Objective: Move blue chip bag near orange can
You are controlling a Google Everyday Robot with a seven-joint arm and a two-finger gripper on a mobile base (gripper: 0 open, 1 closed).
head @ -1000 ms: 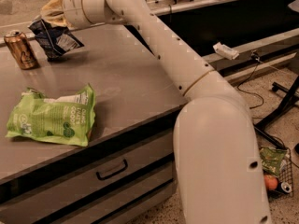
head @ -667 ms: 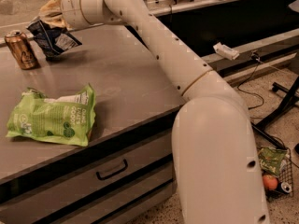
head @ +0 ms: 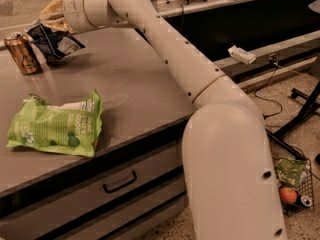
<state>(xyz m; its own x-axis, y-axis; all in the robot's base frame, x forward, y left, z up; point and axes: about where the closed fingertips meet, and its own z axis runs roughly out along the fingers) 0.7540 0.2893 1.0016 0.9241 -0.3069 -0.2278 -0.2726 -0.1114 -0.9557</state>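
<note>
The blue chip bag (head: pixel 54 44) is dark blue and white and crumpled, at the far left of the table. It is at my gripper (head: pixel 48 23), which is opening at its top edge, and its lower end is at or just above the tabletop. The orange can (head: pixel 22 53) stands upright just left of the bag, a small gap apart. My arm reaches in from the right foreground across the table to the bag.
A larger lime-green chip bag (head: pixel 56 125) lies flat near the table's (head: pixel 135 84) front edge. Drawers with a handle (head: pixel 119 181) face the front. On the floor at right are cables, a chair base and a wire basket (head: pixel 292 184) with fruit.
Almost nothing differs, except that the gripper is now opening. The gripper and the blue bag stay beside the can, and the bag has at most sunk slightly.
</note>
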